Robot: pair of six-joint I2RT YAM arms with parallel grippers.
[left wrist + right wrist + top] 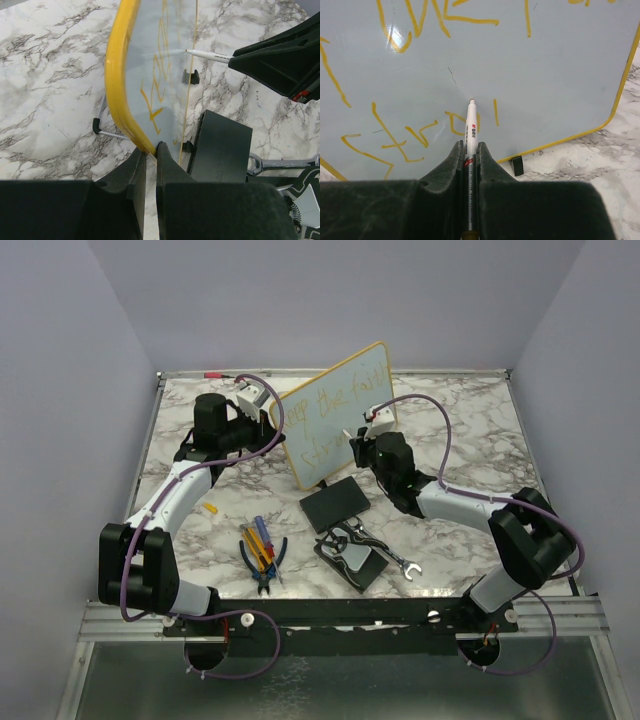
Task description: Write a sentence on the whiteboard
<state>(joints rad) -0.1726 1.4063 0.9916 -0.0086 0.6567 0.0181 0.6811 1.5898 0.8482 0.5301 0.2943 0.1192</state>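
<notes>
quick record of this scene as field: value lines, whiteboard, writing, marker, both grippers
whiteboard: standing on its long edge, yellow frame
writing: yellow-orange, two lines; lower line looks unfinished
marker: white, tip at the whiteboard on the lower line
left gripper: shut on the whiteboard's yellow edge
right gripper: shut on the marker
nearby: black pad, wrench, pliers

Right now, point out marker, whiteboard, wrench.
marker (471,127), right wrist view, white barrel just below the tip.
whiteboard (116,70), left wrist view, yellow frame edge.
wrench (392,557), top view, middle of the shank.
</notes>
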